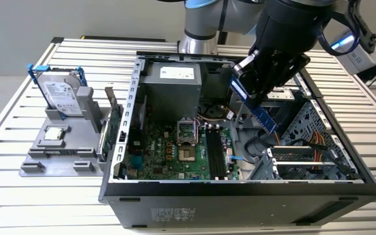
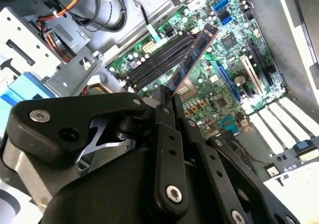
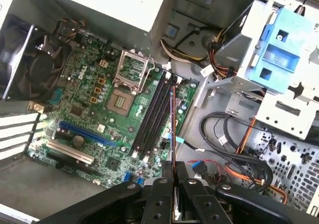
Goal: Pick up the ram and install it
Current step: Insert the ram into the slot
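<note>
My gripper (image 1: pixel 252 81) is shut on the ram (image 1: pixel 258 111), a long narrow blue board with dark chips. The stick hangs tilted above the inside of the open computer case (image 1: pixel 240 188), clear of the motherboard. In the second wrist view the ram (image 2: pixel 192 59) juts out from between the black fingers (image 2: pixel 164 109) over the black memory slots (image 2: pixel 159 59). In the first wrist view the ram (image 3: pixel 172 129) appears edge-on, running roughly parallel to the memory slots (image 3: pixel 152 114) and just beside them. In the exterior view the slots (image 1: pixel 214 154) lie below and to the left of the stick.
A silver hard drive in a blue frame (image 1: pixel 60 95) stands on a grey holder (image 1: pixel 57 152) at the exterior view's left. A green card (image 1: pixel 114 127) leans beside the case wall. The drive cage (image 1: pixel 305 152), cables (image 3: pixel 234 144), the CPU socket (image 1: pixel 185 131) and the power supply (image 1: pixel 172 81) crowd the case.
</note>
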